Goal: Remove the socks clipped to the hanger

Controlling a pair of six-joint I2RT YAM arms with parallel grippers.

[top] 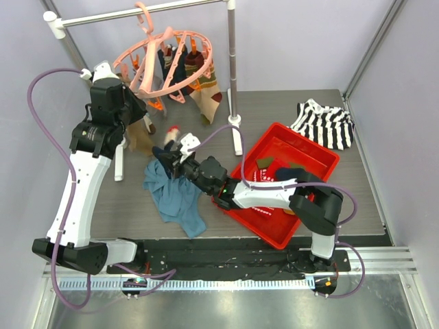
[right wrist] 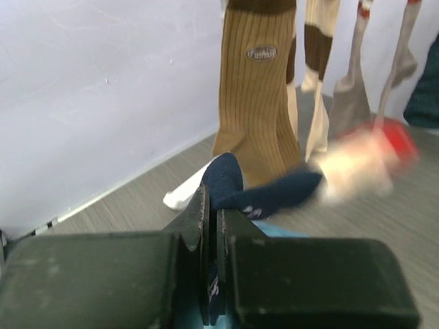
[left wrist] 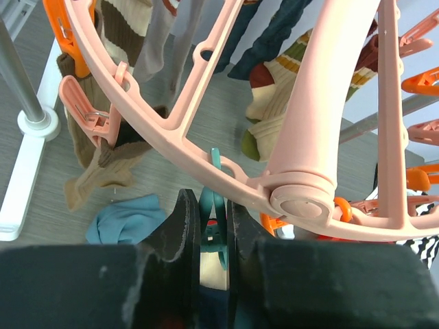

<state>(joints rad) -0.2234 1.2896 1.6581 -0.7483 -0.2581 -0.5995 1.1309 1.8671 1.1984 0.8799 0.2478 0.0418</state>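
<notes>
Under the rail [top: 137,12]: hanger [left wrist: 322,110] hangs, socks [top: 204,92] clipped on.
Left gripper [left wrist: 213,203]: fingers squeezed on a teal clip [left wrist: 216,164]; squeeze hard.
Right gripper [right wrist: 209,205]: pinched on navy sock [right wrist: 274,192]; pull gently away.

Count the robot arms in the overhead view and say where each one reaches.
2. The left arm reaches up to the hanger; the right arm stretches over the red tray toward the blue cloth.
</notes>
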